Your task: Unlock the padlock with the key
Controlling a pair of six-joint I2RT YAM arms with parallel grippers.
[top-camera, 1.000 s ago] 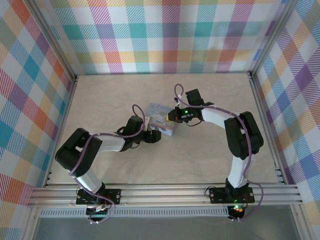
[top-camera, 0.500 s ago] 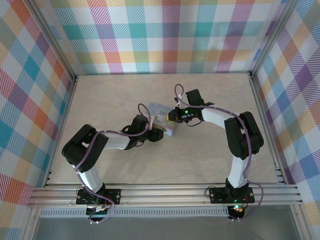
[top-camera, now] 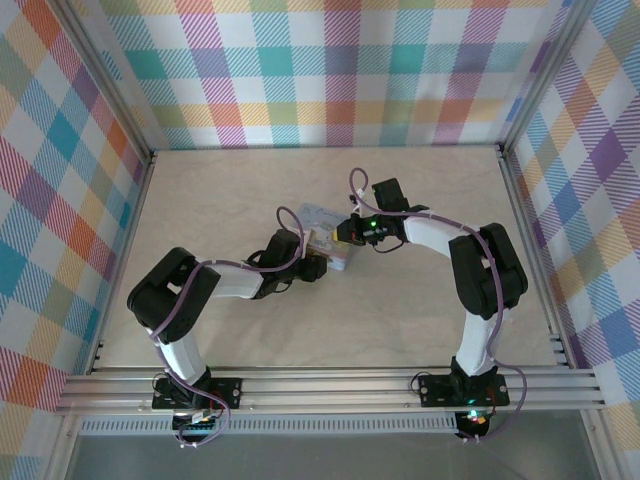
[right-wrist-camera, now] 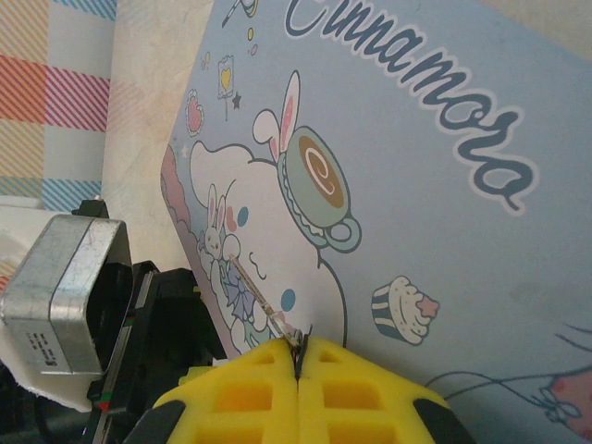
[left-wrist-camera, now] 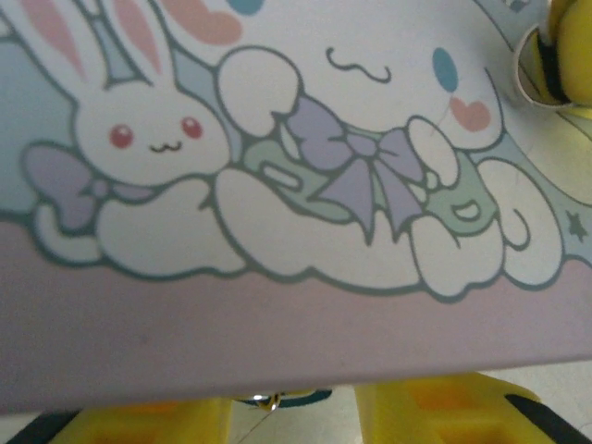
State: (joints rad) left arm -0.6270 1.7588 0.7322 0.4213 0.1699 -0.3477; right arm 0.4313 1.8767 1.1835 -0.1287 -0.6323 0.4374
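The padlock [left-wrist-camera: 294, 398] shows as a teal sliver with a silvery shackle under the near edge of the cartoon tin box [top-camera: 326, 238]. It lies between my left gripper's [left-wrist-camera: 292, 416] yellow fingers [left-wrist-camera: 442, 413]. They stand apart, with a small gap on the padlock's right. The box lid hides most of the padlock. My left gripper [top-camera: 316, 266] sits at the box's near side. My right gripper [right-wrist-camera: 298, 351] hangs over the lid, shut on the key [right-wrist-camera: 263, 300], whose thin silvery shaft sticks out from the fingertips. In the top view my right gripper [top-camera: 347, 231] is at the box's right edge.
The tin box [right-wrist-camera: 416, 185] lies in the middle of the beige table [top-camera: 420, 320], between both arms. Checked walls and aluminium rails [top-camera: 330, 383] close off the table on all sides. Open tabletop lies behind and to the right of the box.
My left arm has pushed in to the right against the box's near side, and its jaws have narrowed. The right arm and the key have not moved.
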